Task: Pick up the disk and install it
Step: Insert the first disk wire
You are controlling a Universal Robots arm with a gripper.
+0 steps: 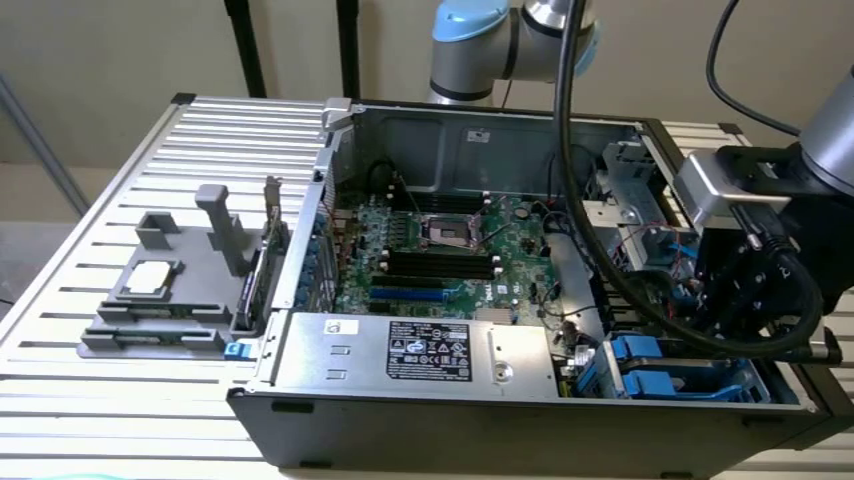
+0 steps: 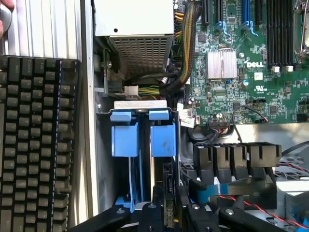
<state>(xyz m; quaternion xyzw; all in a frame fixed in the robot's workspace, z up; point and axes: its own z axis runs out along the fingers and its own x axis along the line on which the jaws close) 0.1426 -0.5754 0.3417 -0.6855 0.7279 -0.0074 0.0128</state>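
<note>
Tool [image 2: 166,212] over the drive bay, grip state unclear
Disk [image 2: 142,137] sits between its fingertips, going into the bay

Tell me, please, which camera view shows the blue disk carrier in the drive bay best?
The wrist view: the disk sits mid-picture, its blue carrier tabs facing the camera. In the exterior view the disk lies at the case's corner, partly hidden by cables.

This looks like a robot lab or workshop. An open computer case [image 1: 534,300] sits on a metal table [image 1: 160,180] made of long bars. A grey robot arm [image 1: 494,45] stands behind it, and a black keyboard [image 2: 34,140] lies beside the case.
</note>
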